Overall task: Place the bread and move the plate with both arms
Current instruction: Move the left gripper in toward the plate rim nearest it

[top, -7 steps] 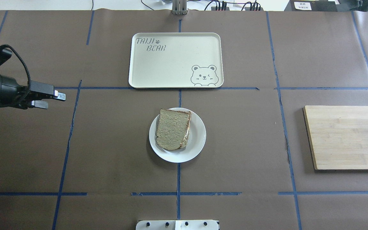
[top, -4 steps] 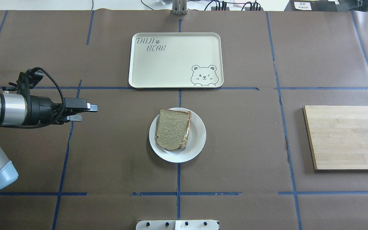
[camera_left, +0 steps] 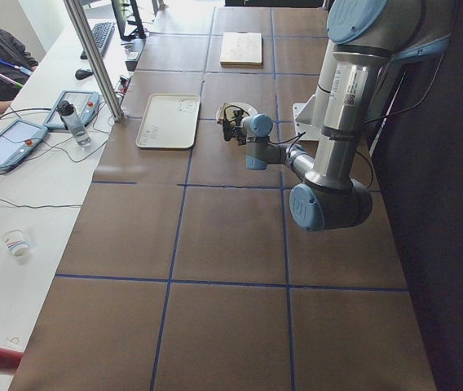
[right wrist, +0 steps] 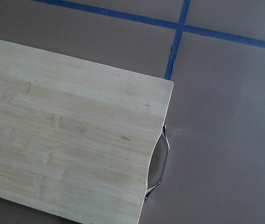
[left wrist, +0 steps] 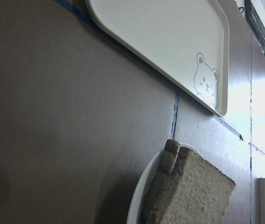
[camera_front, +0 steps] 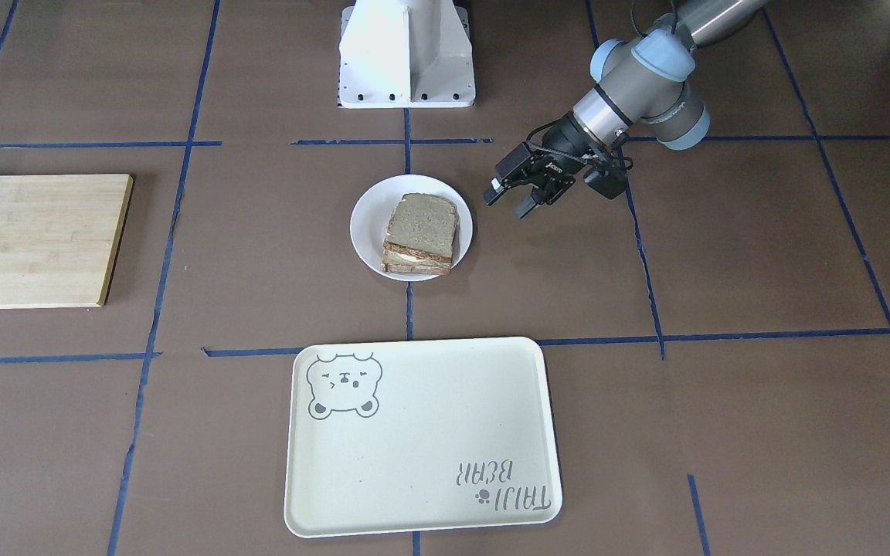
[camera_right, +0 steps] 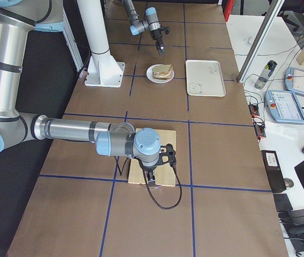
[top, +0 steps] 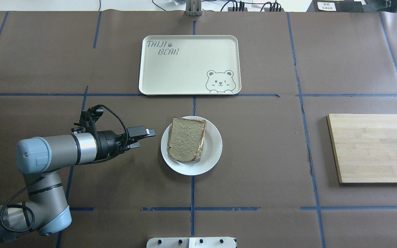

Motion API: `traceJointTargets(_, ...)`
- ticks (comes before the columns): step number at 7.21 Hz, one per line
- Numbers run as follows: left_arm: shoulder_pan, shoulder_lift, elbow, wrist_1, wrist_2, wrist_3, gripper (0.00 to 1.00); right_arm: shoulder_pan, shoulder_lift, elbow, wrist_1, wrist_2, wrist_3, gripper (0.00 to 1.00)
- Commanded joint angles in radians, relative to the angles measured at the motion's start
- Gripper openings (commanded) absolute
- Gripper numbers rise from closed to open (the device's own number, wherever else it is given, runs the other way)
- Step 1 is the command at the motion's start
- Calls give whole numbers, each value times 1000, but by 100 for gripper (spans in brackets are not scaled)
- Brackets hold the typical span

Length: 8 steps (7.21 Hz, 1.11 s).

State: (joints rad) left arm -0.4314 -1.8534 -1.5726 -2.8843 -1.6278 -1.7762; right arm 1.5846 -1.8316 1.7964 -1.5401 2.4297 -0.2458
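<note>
The bread is a pale brown slice lying on top of a stack on the white plate at the table's middle; both also show in the front-facing view, the bread on the plate. My left gripper is open and empty, tilted downward above the table just left of the plate's rim, apart from it; it also shows in the front-facing view. The left wrist view shows the bread close ahead. My right gripper shows only in the exterior right view, over the wooden board; I cannot tell if it is open or shut.
A cream tray with a bear drawing lies beyond the plate, with nothing on it. A wooden cutting board lies at the right edge; the right wrist view shows its corner. The white pedestal base stands at the robot's side.
My left arm has swung in from the far left edge toward the plate. Its gripper now sits just beside the plate's left rim. Bread, plate and tray have not moved.
</note>
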Motion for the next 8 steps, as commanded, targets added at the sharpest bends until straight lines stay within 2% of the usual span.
traceJointTargets(1,25,-41,59,-58,45,-74,75,0,0,1,0,2,-1,100)
traceJointTargets(2,36,-43,65,-58,43,-75,62,0,-2,0,0,2,-1,100)
traceJointTargets(3,43,-64,87,-59,45,-74,57,0,-2,0,0,0,-1,100)
traceJointTargets(6,46,-84,121,-58,45,-74,57,0,-2,3,0,2,-1,100)
traceJointTargets(7,48,-90,131,-59,45,-74,53,0,-3,3,2,2,-1,100)
traceJointTargets(8,54,-98,143,-59,45,-74,41,0,-3,3,0,2,-1,100)
